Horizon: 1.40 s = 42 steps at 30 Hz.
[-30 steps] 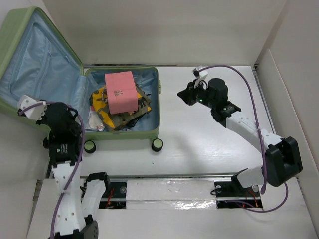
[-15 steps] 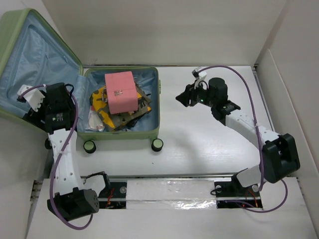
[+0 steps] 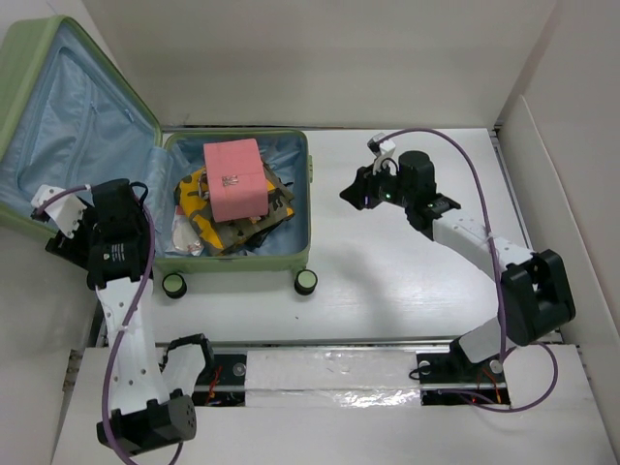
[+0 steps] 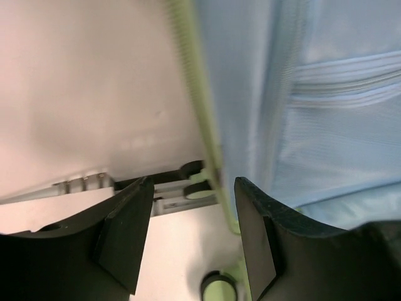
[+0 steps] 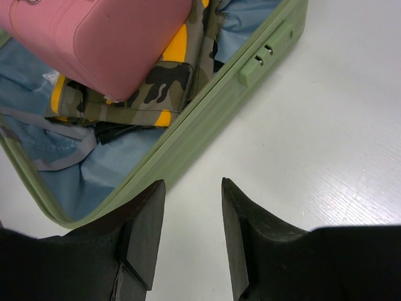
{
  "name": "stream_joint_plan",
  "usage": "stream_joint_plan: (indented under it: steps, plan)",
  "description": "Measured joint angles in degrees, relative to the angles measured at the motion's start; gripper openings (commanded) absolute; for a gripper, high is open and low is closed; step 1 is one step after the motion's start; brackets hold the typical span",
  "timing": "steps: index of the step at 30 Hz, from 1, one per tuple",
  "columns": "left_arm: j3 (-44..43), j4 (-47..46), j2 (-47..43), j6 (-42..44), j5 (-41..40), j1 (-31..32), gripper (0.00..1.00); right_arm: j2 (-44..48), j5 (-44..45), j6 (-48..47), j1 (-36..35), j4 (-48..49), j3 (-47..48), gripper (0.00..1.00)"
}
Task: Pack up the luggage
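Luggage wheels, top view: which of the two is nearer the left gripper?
The wheel at the hinge-side corner of the luggage, below the open lid, close to the left gripper. The other wheel sits at the opposite corner.

— Where does the large pale green hard-shell suitcase [image 3: 68,116] lie?
— On the far left of the white table [image 3: 407,281], wide open: base flat, lid raised and leaning back to the left
— And inside?
— Light blue fabric lining, a zip across the lid, the base partly filled. Two small black wheels [image 3: 306,282] face the near edge; a green lock [image 5: 264,61] sits on the right wall
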<state>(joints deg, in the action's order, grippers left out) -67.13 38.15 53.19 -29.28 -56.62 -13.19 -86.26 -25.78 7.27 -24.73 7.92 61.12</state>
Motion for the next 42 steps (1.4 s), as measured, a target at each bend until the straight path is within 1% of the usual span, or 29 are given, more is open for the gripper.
stream_joint_plan:
  steps: [5,10,15,19,22,25,26,28,31,32,38,40,42]
  plan:
    - [2.2,3.3,-2.8,-1.2,-1.7,0.0,0.52,-0.1,0.1,-0.2,0.0,-0.6,0.0,0.47]
    - [3.9,3.3,-3.3,0.0,-4.3,0.0,0.54,0.2,0.1,-0.5,-0.1,-1.2,0.0,0.47]
    - [1.6,1.1,2.0,1.6,-5.9,0.0,0.54,1.8,0.7,-1.1,-0.9,-1.6,0.0,0.47]
    - [-0.6,-2.0,7.5,3.3,-6.3,-0.4,0.50,2.6,1.4,-1.5,-0.9,-1.5,0.0,0.47]
    - [-1.2,-4.0,9.9,3.8,-5.7,-1.8,0.48,2.5,1.9,-1.7,-0.8,-2.0,0.0,0.47]
    - [-0.9,-6.2,10.4,5.0,-5.7,-2.4,0.42,2.4,2.4,-1.9,-0.4,-2.4,0.0,0.47]
    - [-0.7,-6.8,10.3,5.3,-5.7,-2.4,0.36,2.2,2.6,-1.9,-0.2,-2.4,0.0,0.47]
    - [-0.6,-7.5,10.3,5.8,-5.8,-2.4,0.30,1.8,2.9,-1.9,0.4,-2.4,0.0,0.47]
    - [-0.3,-8.7,10.3,7.2,-6.6,-2.5,0.11,1.2,3.3,-1.9,1.2,-2.6,0.0,0.47]
    - [-0.3,-9.2,10.4,7.8,-6.7,-2.7,0.00,1.2,3.5,-1.9,1.4,-2.8,0.0,0.47]
    - [-0.3,-11.8,10.3,9.1,-5.8,-2.0,0.00,1.2,3.7,-1.4,2.5,-2.9,0.0,0.47]
    - [0.3,-13.2,9.6,11.6,-7.6,1.3,0.00,1.0,3.4,-1.1,3.0,-2.7,0.0,0.47]
    - [2.0,-16.1,8.4,16.2,-12.5,7.6,0.00,0.3,3.2,-0.8,3.2,-2.5,0.0,0.47]
